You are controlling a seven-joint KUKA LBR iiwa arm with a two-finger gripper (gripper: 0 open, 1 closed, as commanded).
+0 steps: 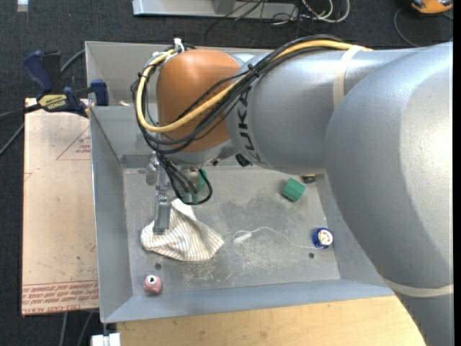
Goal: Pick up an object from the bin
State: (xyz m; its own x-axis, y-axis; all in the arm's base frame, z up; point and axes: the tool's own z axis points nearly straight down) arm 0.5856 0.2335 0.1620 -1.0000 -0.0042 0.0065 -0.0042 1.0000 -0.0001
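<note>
pink bit (152, 285): nearest corner of the bin (108, 215), alone, well apart from my pincer.
cloth (181, 241): white striped rag, crumpled on the left of the floor; likely my pick, since it's the thing I'm on.
my pincer (161, 220): down at the cloth's left edge, touching it; clenched or released, cannot tell.
blue-white disc (322, 238): right side, out of my way.
green block (292, 189): farther back, right, apart.
risk: rag may slip if I catch just a fold.
</note>
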